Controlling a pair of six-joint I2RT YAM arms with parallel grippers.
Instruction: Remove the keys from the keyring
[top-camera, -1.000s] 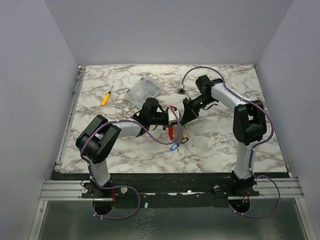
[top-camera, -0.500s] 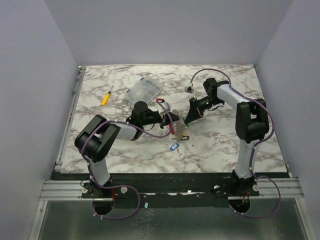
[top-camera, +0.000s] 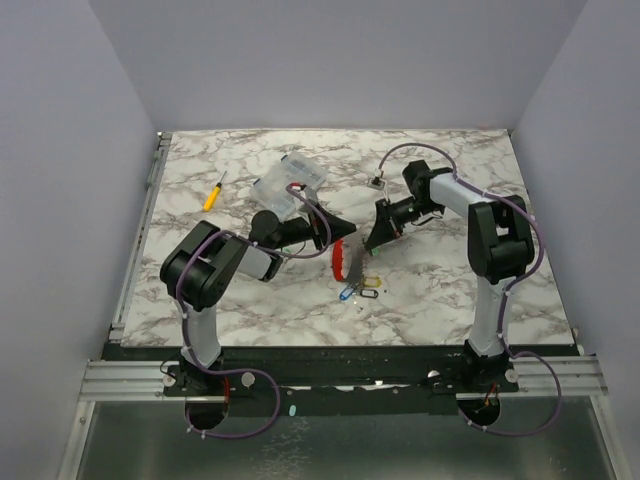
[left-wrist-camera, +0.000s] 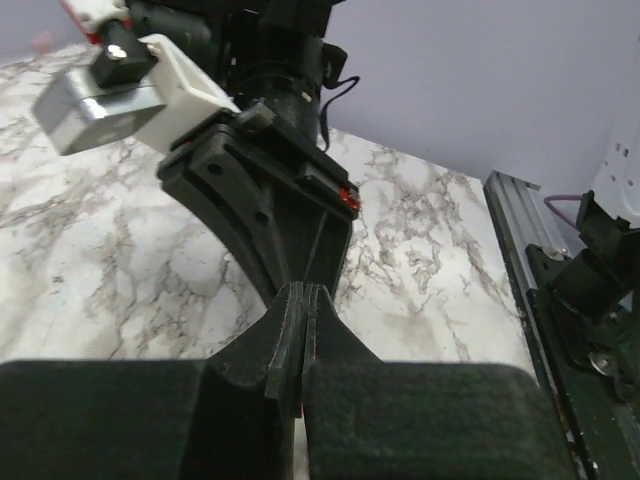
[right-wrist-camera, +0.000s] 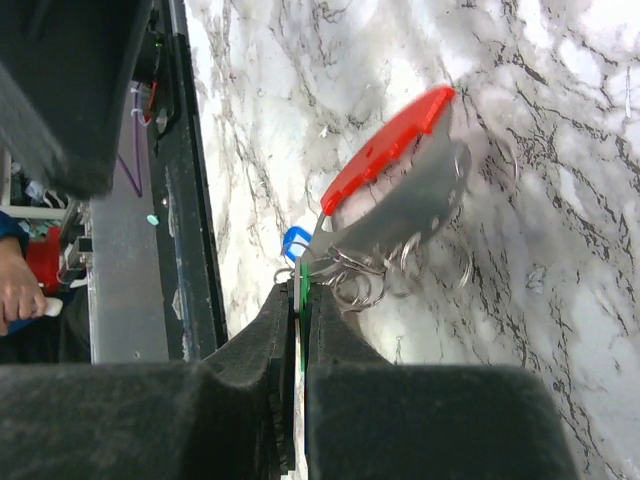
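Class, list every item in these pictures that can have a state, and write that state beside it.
left gripper: shut, nothing seen between its fingers.
right gripper: shut on the green key.
keyring: red fob tilted, small rings linked at its lower end.
blue key: down by the table, just below the fob.
screwdriver: lying flat, untouched.
clear box: appears closed.

Worktop (top-camera: 440, 295): white marble pattern with grey veining, matte. Enclosed on three sides by plain pale lavender panels: left wall (top-camera: 60, 200), far wall (top-camera: 330, 60), right wall (top-camera: 590, 180). Aluminium rail (top-camera: 120, 378) along near edge; a second rail (top-camera: 140, 240) along left edge. Grey metal sheet (top-camera: 350, 450) nearest. Light even, shadows soft.
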